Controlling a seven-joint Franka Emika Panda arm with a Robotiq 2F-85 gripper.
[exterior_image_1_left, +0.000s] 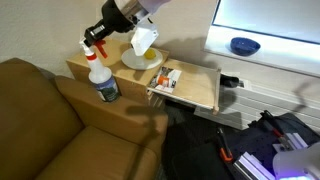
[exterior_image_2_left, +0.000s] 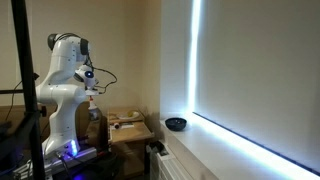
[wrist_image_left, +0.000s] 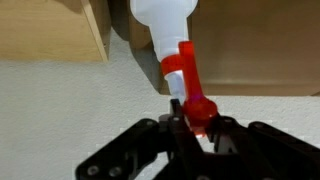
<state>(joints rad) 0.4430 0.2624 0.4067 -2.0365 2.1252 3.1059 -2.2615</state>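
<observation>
My hand (wrist_image_left: 197, 120) is pinched tight on the red trigger head (wrist_image_left: 188, 80) of a white spray bottle (wrist_image_left: 165, 22). The bottle hangs straight beneath my hand, by the near edge of the wooden tabletop (exterior_image_1_left: 80, 66) and above the brown sofa (exterior_image_1_left: 40, 110). I cannot tell whether its base rests on anything. Just beyond my hand a yellow fruit lies on a plate (exterior_image_1_left: 132, 62). Farther off lies a wooden tray (exterior_image_1_left: 200, 90), and farthest a blue bowl (exterior_image_1_left: 244, 45).

White rounded arm (exterior_image_2_left: 60, 80), dark joints; black angular fingers (wrist_image_left: 235, 135).
</observation>
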